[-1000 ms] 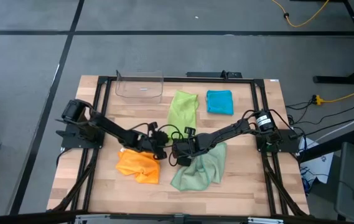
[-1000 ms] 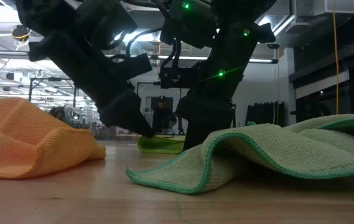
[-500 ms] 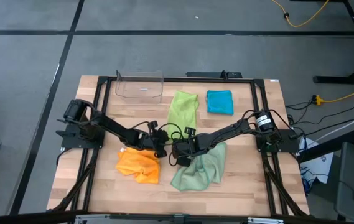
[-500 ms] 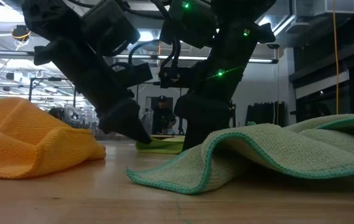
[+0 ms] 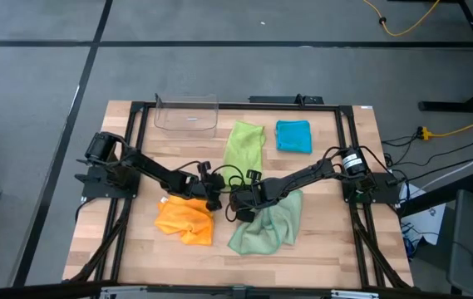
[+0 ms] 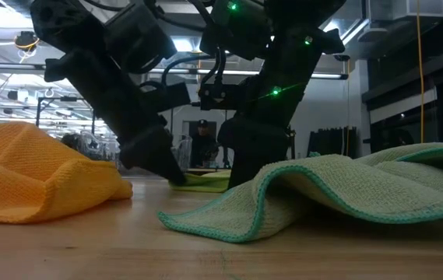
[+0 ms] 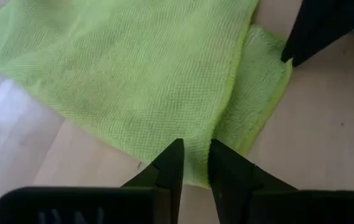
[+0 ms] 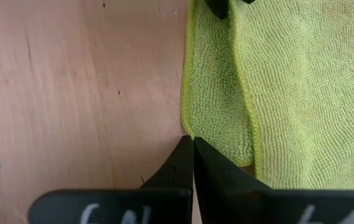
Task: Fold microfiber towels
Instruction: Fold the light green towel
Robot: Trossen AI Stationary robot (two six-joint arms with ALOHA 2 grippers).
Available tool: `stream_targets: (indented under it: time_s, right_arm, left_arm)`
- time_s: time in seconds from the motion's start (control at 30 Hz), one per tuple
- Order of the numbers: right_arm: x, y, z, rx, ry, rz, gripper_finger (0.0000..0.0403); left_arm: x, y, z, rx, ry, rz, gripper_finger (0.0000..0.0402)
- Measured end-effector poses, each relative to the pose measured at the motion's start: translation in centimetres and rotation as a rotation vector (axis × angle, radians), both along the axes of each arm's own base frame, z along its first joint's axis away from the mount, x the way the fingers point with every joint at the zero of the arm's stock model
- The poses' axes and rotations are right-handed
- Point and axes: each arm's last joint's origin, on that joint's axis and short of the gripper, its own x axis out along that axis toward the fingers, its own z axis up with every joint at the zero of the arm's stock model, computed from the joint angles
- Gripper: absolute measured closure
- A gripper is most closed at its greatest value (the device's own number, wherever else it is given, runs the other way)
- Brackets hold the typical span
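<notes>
The lime green towel (image 5: 244, 143) lies flat at mid-table, one side folded over so that a lower layer (image 7: 257, 93) sticks out at its near end. My left gripper (image 7: 194, 158) is at that near edge, its fingers almost together over the upper layer's border. My right gripper (image 8: 193, 146) is shut at the lower layer's near corner, beside the left one. The orange towel (image 5: 184, 221) and the sage towel (image 5: 268, 223) lie crumpled near the front. The teal towel (image 5: 293, 136) lies folded at the back. My left gripper pinches the lime towel's near edge (image 7: 196, 134) where the upper layer's border runs out, slanting down from the table's left. The cloth stays flat on the table. How many layers it has, I cannot tell. My right gripper has its shut fingertips on the lower layer's near corner (image 8: 188, 132), slanting down from the right. The tips hide how much cloth lies between them. The corner rests on the table.
A clear plastic bin (image 5: 186, 115) stands at the back left. The sage towel's raised fold (image 6: 346, 190) lies right in front of my right gripper, and the orange heap (image 6: 34, 171) lies in front of my left arm. Bare wood shows along the near edge.
My left gripper has sunk a little, until its fingertips reach the table at the lime towel's near edge. The towels lie as before.
</notes>
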Motion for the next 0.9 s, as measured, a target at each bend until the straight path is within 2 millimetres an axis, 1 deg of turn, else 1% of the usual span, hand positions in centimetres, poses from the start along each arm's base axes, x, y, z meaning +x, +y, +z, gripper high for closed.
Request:
stream_targets:
  time_s: [0.17,0.33,0.57,0.67,0.73,0.9]
  right_arm:
    - [0.0,0.0,0.0,-0.001,0.000,0.000,0.0399]
    - [0.0,0.0,0.0,0.010,-0.007,-0.028,0.0399]
    - [-0.1,-0.1,0.0,0.029,-0.013,-0.075,0.0399]
    - [-0.1,-0.1,0.0,0.036,-0.017,-0.092,0.0399]
    - [0.0,-0.1,0.0,0.038,-0.025,-0.103,0.0399]
    - [0.0,-0.2,0.0,0.042,-0.029,-0.119,0.0399]
  left_arm:
    - [-0.2,-0.1,-0.1,0.003,0.015,0.001,0.0394]
    - [-0.6,-0.4,-0.1,0.033,0.013,0.070,0.0400]
    - [-1.2,-0.4,-0.3,-0.027,0.005,0.193,0.0401]
    - [-1.3,-0.4,-0.3,-0.018,-0.014,0.237,0.0401]
    - [-1.7,-0.5,0.1,0.013,-0.026,0.271,0.0401]
    - [-2.6,-0.6,1.4,0.031,-0.062,0.341,0.0401]
